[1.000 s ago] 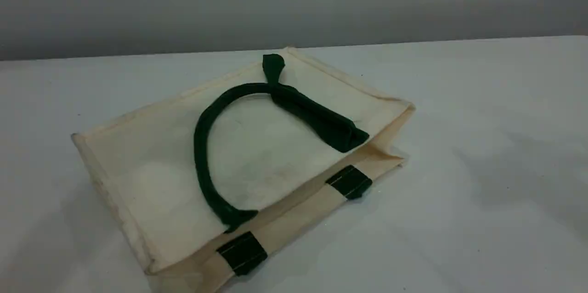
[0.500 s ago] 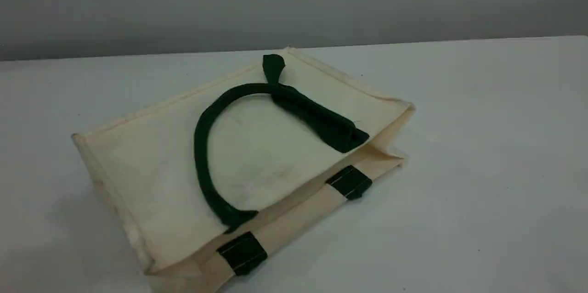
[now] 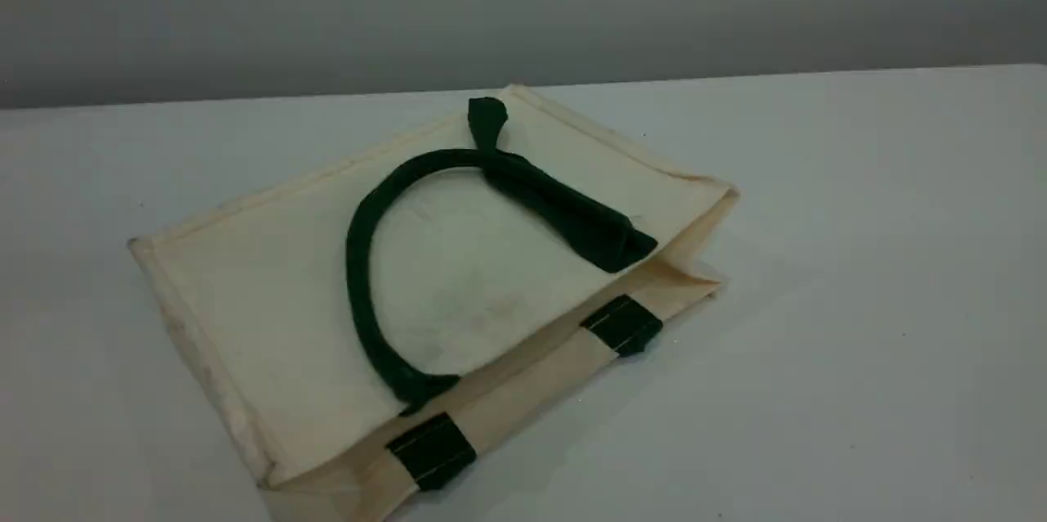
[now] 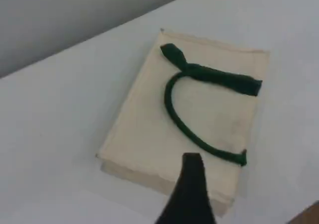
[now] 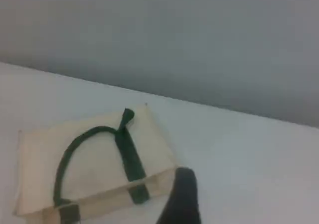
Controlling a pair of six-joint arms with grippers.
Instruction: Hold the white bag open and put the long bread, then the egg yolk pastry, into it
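Note:
The white bag (image 3: 270, 301) lies flat on its side in the middle of the table, its mouth toward the near right. One dark green handle (image 3: 360, 260) is folded back over its top face. Two green patches (image 3: 431, 450) show on the lower lip. The left wrist view looks down on the bag (image 4: 144, 129) from well above, with one dark fingertip (image 4: 192, 184) of my left gripper at the bottom edge. The right wrist view sees the bag (image 5: 94, 164) from high at the side, past one fingertip (image 5: 182, 194). Nothing is in either gripper. The long bread and the egg yolk pastry are out of view.
A white table (image 3: 859, 260) carries the bag, and its far edge meets a grey wall (image 3: 523, 6). A brown strip (image 4: 309, 215) shows beyond the table's edge at the lower right of the left wrist view.
Faint shadows on the table at the right and the lower left have faded away. The bag lies just as before.

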